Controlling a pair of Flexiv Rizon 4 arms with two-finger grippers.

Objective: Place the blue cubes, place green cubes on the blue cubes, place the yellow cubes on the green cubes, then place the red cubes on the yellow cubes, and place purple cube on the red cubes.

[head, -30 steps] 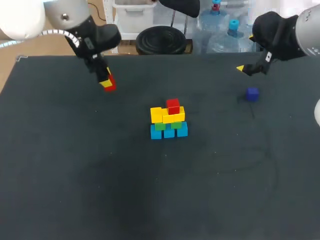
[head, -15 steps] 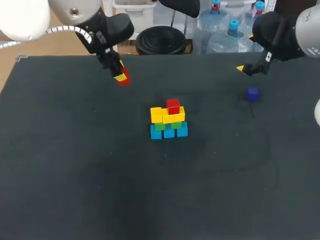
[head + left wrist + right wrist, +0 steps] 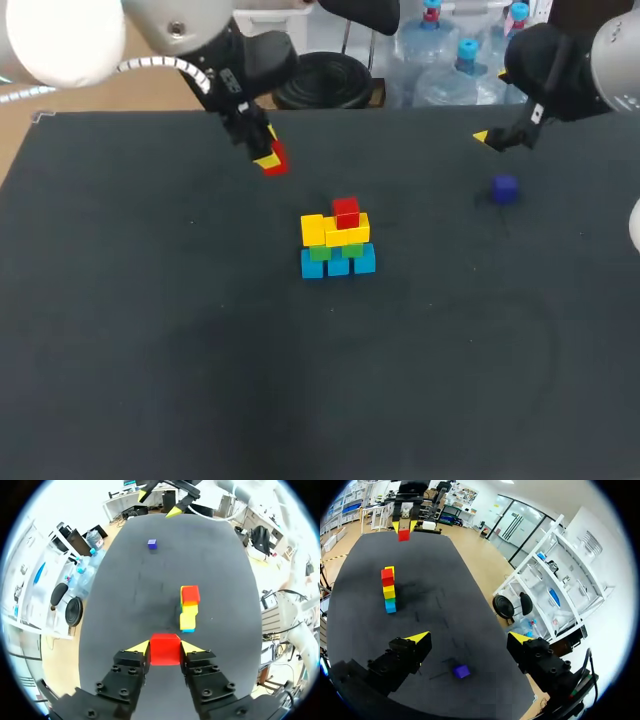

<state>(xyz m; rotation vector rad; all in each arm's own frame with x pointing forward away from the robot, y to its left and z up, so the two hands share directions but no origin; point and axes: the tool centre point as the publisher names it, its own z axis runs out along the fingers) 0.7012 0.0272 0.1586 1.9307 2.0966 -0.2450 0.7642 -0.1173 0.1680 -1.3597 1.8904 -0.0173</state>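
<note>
Dark table (image 3: 150, 350) carries everything; our left arm (image 3: 70, 40) comes in over the far left corner, our right arm (image 3: 600, 60) over the far right corner.

Cube stack (image 3: 337, 240) stands near the table's middle; blue cubes (image 3: 338, 263) form the bottom row on the table, green cubes (image 3: 335, 251) sit on them, yellow cubes (image 3: 325, 230) on the green; one red cube on the stack (image 3: 346, 212) tops it, toward the right side of the yellow layer.

Left gripper (image 3: 268, 158) hangs above the table on the far left side of the stack, well apart from it; in the left wrist view both yellow tips press the sides of the held red cube (image 3: 165, 649), so we read it as clamped on that cube; the cube is off the table; the stack lies ahead of the fingers, a little to one side.

Right gripper (image 3: 470, 637) hangs over the far right part of the table; its fingers are spread wide with nothing between them; we read it as released.

Purple cube (image 3: 504, 187) lies alone on the table, near the right gripper and on its near side, well apart from the stack; in the right wrist view it sits on the table below the gap between the fingers, touching neither.
</note>
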